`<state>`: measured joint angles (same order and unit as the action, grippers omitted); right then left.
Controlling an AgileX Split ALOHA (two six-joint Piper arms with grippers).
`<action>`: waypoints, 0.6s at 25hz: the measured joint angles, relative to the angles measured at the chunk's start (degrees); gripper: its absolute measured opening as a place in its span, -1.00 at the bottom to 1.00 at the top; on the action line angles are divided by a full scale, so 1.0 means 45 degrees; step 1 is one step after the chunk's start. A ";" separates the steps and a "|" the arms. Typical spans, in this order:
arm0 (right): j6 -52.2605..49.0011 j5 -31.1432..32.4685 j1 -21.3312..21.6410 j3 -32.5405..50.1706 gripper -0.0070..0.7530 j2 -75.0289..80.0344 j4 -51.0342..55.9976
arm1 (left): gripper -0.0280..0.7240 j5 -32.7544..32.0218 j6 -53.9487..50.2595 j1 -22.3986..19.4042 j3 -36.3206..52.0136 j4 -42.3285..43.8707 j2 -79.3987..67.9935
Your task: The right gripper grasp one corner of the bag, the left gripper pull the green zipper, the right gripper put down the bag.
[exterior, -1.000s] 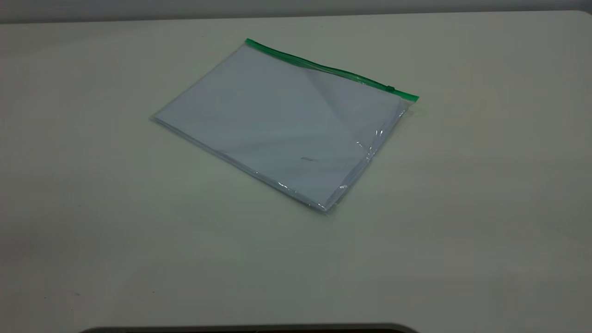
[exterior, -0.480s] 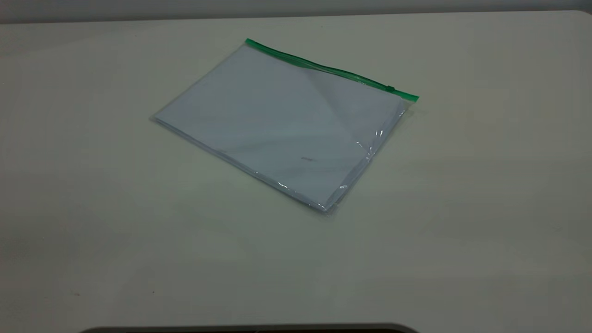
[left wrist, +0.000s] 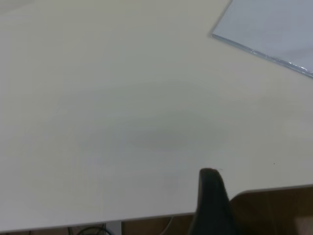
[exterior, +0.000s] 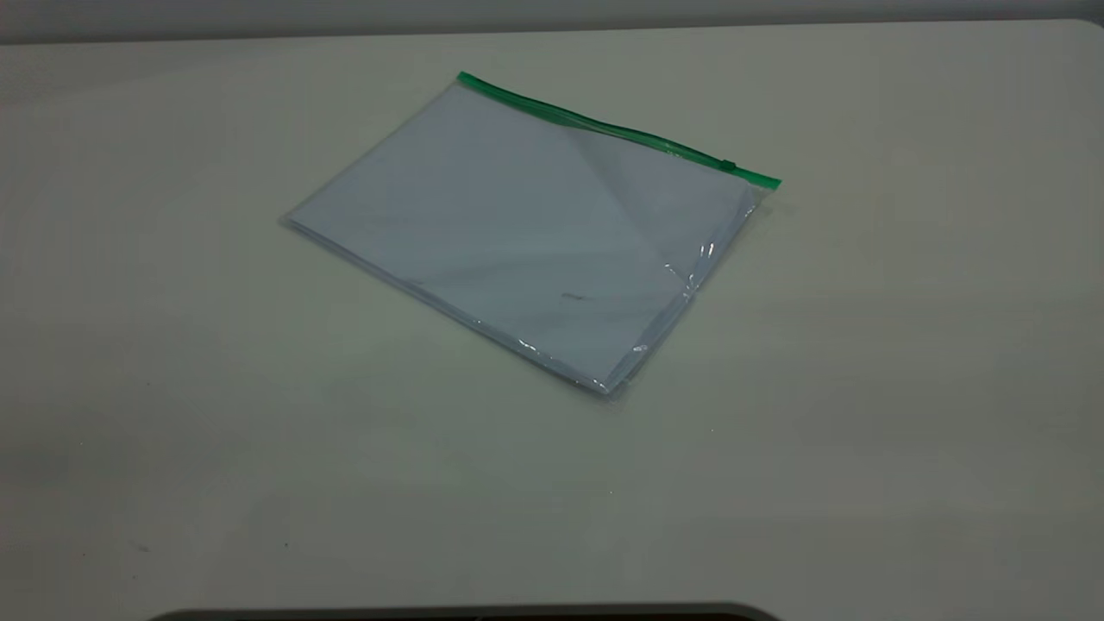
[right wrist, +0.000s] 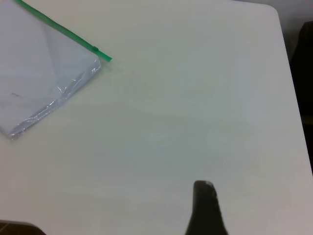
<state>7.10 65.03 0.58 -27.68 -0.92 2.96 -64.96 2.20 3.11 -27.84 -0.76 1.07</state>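
Note:
The bag (exterior: 526, 224), a clear flat pouch with pale sheets inside, lies flat on the table, turned at an angle. The green zipper (exterior: 604, 128) runs along its far long edge, and its small slider (exterior: 729, 165) sits near the right end. Neither arm shows in the exterior view. In the left wrist view, a black tip of my left gripper (left wrist: 210, 177) hangs over the table's edge, far from the bag's corner (left wrist: 274, 29). The right wrist view has my right gripper (right wrist: 204, 190) over bare table, well away from the bag (right wrist: 39, 83) and the zipper's slider end (right wrist: 96, 49).
The pale table (exterior: 906, 345) spreads wide on every side of the bag. Its rounded corner and edge (right wrist: 286, 58) show in the right wrist view. A dark curved rim (exterior: 466, 614) lies along the bottom of the exterior view.

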 joint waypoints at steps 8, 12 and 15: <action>-0.0413 -0.0152 0.0000 -0.0231 0.54 0.0104 0.0009 | 0.60 0.0289 -0.0884 0.0000 -0.0323 0.0776 -0.1918; -0.0659 -0.0944 0.0000 -0.1092 0.54 0.1821 0.0009 | 0.60 0.1090 -0.1030 0.0000 -0.1415 0.0921 -0.4600; -0.0659 -0.1931 0.0000 -0.1650 0.54 0.3831 0.0015 | 0.60 0.1642 -0.1045 0.0000 -0.2538 0.0933 -0.6940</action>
<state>4.13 56.34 0.58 -35.10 16.32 3.03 -57.57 -2.50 3.11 -39.26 3.44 -30.16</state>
